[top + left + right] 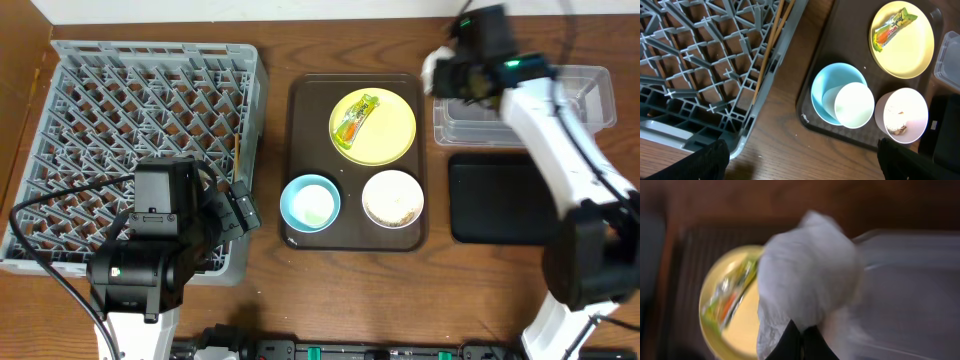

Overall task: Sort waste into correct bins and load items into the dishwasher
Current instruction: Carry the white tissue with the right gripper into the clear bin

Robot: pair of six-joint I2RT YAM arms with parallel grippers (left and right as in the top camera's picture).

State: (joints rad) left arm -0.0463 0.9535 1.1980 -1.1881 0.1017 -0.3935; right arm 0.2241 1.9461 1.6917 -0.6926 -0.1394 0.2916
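Note:
My right gripper is shut on the crumpled white paper and holds it in the air between the pale yellow plate and the clear tub. Overhead, the right gripper and the paper are at the tub's left edge. The green-yellow-orange wrapper lies on the plate. The light blue bowl and the white bowl holding beige grains sit on the brown tray. My left gripper is open and empty over bare table beside the grey dish rack.
The dark brown tray holds the plate and both bowls. The flat black tray lies in front of the clear tub. Two wooden sticks lie in the rack near its right edge. A pale round thing sits inside the blue bowl.

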